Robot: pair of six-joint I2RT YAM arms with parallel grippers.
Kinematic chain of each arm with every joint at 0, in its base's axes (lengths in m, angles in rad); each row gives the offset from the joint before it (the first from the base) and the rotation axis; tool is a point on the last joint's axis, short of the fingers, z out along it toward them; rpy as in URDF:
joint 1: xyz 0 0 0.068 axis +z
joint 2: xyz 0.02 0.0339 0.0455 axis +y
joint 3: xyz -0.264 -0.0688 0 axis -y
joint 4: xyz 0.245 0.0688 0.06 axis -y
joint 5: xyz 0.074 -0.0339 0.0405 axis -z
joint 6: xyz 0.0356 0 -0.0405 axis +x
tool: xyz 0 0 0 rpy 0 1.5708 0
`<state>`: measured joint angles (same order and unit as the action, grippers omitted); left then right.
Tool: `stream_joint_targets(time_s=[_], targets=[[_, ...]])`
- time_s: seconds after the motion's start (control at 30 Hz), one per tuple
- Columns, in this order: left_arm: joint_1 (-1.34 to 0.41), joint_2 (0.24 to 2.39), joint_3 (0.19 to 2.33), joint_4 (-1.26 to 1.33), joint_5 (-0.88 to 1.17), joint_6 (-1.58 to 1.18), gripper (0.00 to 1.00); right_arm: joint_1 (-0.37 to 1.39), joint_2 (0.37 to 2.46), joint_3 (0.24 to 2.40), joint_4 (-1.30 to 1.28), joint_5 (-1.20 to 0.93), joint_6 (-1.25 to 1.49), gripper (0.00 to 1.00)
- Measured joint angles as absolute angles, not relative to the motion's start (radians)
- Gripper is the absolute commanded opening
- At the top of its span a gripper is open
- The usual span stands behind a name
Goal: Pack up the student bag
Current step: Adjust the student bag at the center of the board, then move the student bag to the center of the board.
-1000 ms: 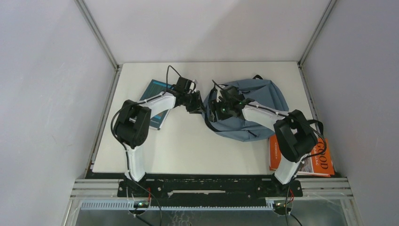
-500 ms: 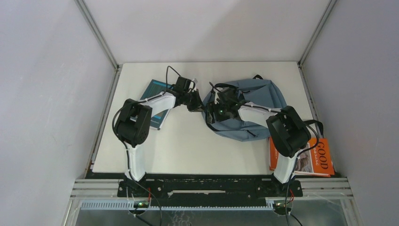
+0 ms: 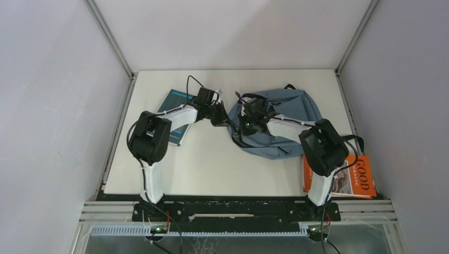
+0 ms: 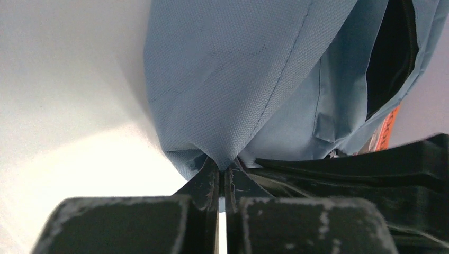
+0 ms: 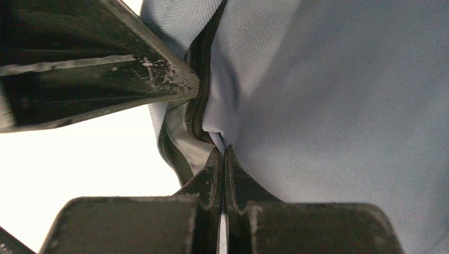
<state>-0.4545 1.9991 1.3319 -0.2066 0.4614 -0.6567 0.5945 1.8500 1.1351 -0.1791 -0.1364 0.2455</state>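
I'm pinching the student bag point(image 3: 296, 106) with both hands: the left hand point(image 4: 223, 170) is clamping a fabric fold and the right hand point(image 5: 223, 153) is clamping cloth beside the zipper point(image 5: 197, 106). The bag is lying far-right on the worktop point(image 3: 222, 164). Nothing seems packed; the teal book point(image 3: 173, 98) and orange book point(image 3: 364, 177) are waiting outside.

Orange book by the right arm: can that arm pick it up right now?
Probably not yet. The right gripper is shut on the bag fabric, so it would have to let go first. The book lies close to that arm's base, partly under its elbow.
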Motion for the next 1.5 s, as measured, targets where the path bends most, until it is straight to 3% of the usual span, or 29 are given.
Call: stream_joint_targets(time_s=[0.5, 0.67, 0.73, 0.83, 0.93, 1.2, 1.5], targets=[[-0.41, 2.001, 1.301, -0.179, 0.527, -0.702, 0.0, 0.378, 1.222, 1.095, -0.26, -0.015, 0.339, 0.0], [-0.409, 2.017, 1.319, -0.213, 0.532, -0.698, 0.31, 0.41, 1.212, 1.013, -0.226, -0.017, 0.378, 0.0], [-0.409, 2.017, 1.332, -0.238, 0.537, -0.694, 0.41, 0.429, 1.254, 1.005, -0.225, -0.02, 0.392, 0.09], [-0.41, 2.013, 1.355, -0.271, 0.535, -0.685, 0.49, 0.456, 1.291, 0.995, -0.222, -0.021, 0.414, 0.53], [-0.41, 1.974, 1.359, -0.313, 0.512, -0.674, 0.52, 0.467, 1.288, 0.993, -0.212, -0.027, 0.425, 0.72], [-0.41, 1.732, 1.406, -0.451, 0.364, -0.599, 0.51, 0.369, 1.137, 0.993, -0.266, 0.005, 0.415, 0.76], [-0.513, 1.562, 1.459, -0.505, 0.314, -0.466, 0.51, 0.03, 1.016, 0.986, -0.633, 0.189, 0.53, 0.75]])
